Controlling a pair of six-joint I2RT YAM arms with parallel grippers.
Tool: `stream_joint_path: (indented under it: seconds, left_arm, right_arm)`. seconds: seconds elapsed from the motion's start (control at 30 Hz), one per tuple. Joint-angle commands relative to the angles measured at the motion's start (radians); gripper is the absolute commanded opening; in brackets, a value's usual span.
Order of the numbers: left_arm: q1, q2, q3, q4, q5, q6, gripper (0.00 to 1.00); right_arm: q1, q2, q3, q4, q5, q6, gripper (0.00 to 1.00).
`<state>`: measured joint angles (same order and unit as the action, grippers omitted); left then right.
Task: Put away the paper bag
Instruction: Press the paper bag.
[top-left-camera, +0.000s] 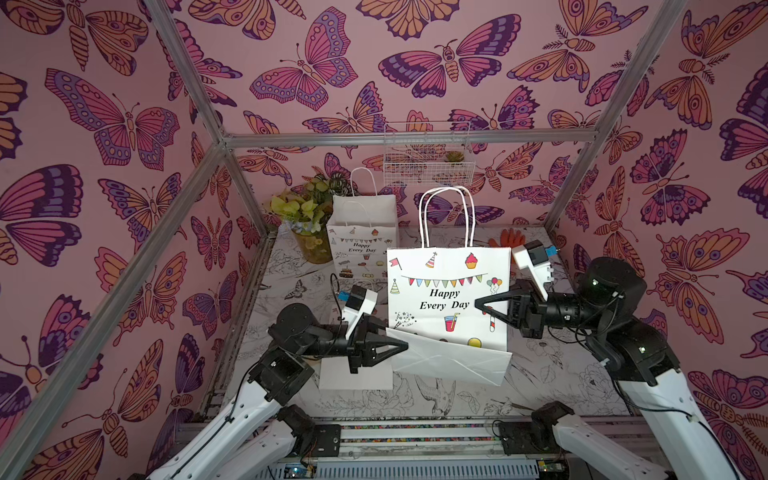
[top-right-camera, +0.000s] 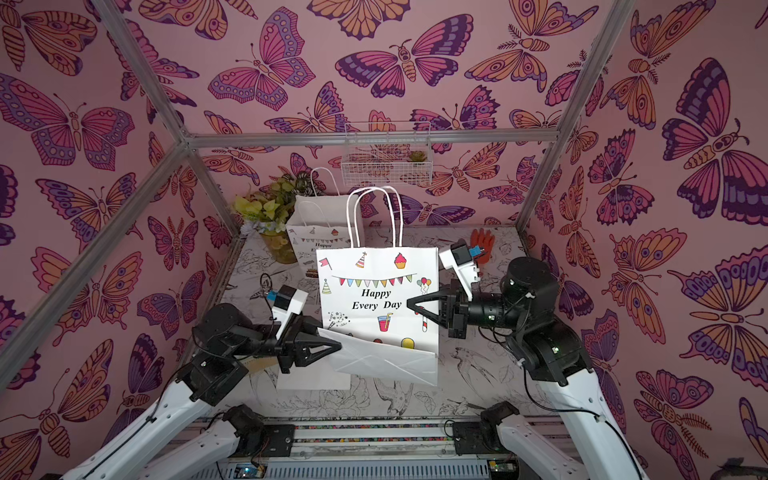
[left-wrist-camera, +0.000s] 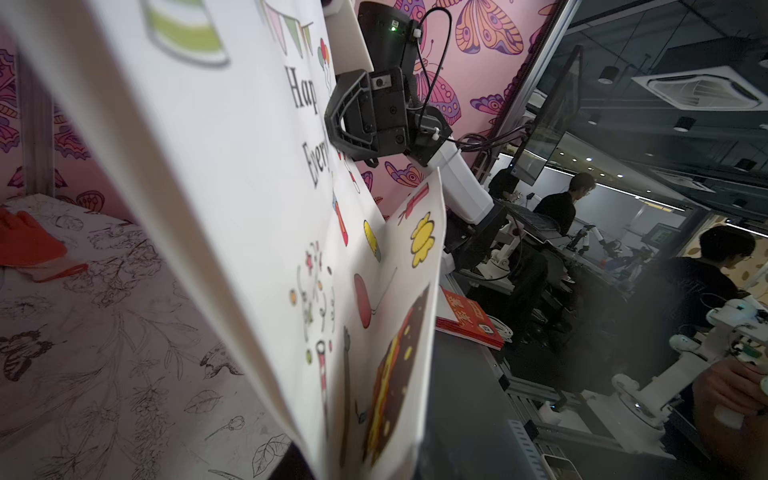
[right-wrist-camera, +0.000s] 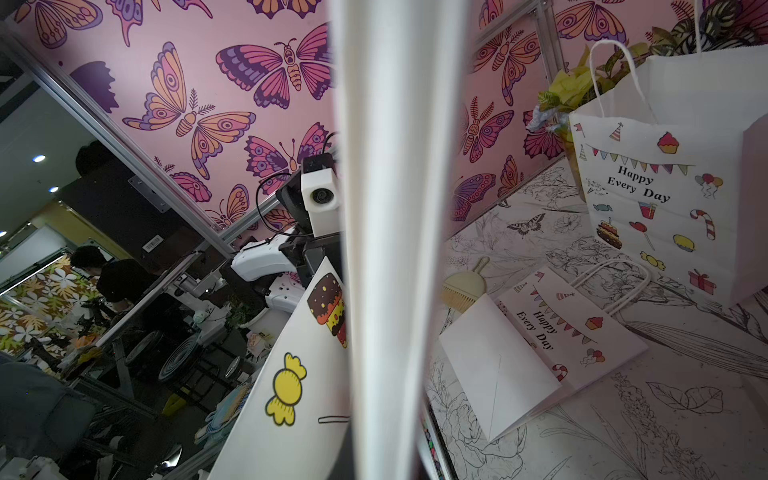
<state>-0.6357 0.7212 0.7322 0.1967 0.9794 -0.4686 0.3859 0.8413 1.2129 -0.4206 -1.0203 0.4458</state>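
the paper bag (top-left-camera: 446, 291) is hanging flat and upright in the middle of both top views, held up above the tabletop (top-left-camera: 561, 374). it is white, with two white cord handles (top-left-camera: 446, 216) sticking up from its top edge. its front is showing a flag, a party hat, a cupcake, a string of coloured pennants, balloons, a red drink and the words "happy every day". its bottom panel is folding up across the lower front as a plain white flap (top-left-camera: 453, 361), slanting down to the right.

the left gripper (top-left-camera: 404, 345) is pinching the lower left corner of the bag where that flap begins, its fingers drawn narrow on the paper. the right gripper (top-left-camera: 478, 303) is clamping the bag's right edge about halfway up, closed tight on it.

in the right wrist view the paper bag (right-wrist-camera: 395, 208) is showing edge-on down the middle of the frame. behind it in the top views, a second bag (top-left-camera: 363, 232) of the same print is standing, and a third bag (top-left-camera: 353, 376) is lying flat under the left gripper.
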Motion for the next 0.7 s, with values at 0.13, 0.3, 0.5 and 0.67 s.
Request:
stream_joint_path:
  seconds: [0.13,0.3,0.5,0.67]
  left_arm:
    - [-0.005,-0.01,0.028,-0.039,-0.082,0.03,0.05]
    - [-0.004,0.006,0.039,-0.056,-0.118,0.032,0.01]
    - [-0.005,0.01,0.047,-0.059,-0.158,0.025,0.0]
    - [-0.004,0.007,0.054,-0.056,-0.178,0.016,0.0]
  right_arm:
    - [-0.01,-0.02,-0.034,0.091,-0.072,0.082,0.1]
    - [-0.008,-0.052,-0.061,0.187,-0.11,0.181,0.4]
    - [0.018,-0.097,-0.091,0.239,-0.115,0.24,0.66]
    - [0.041,-0.112,-0.116,0.199,-0.08,0.221,0.64]
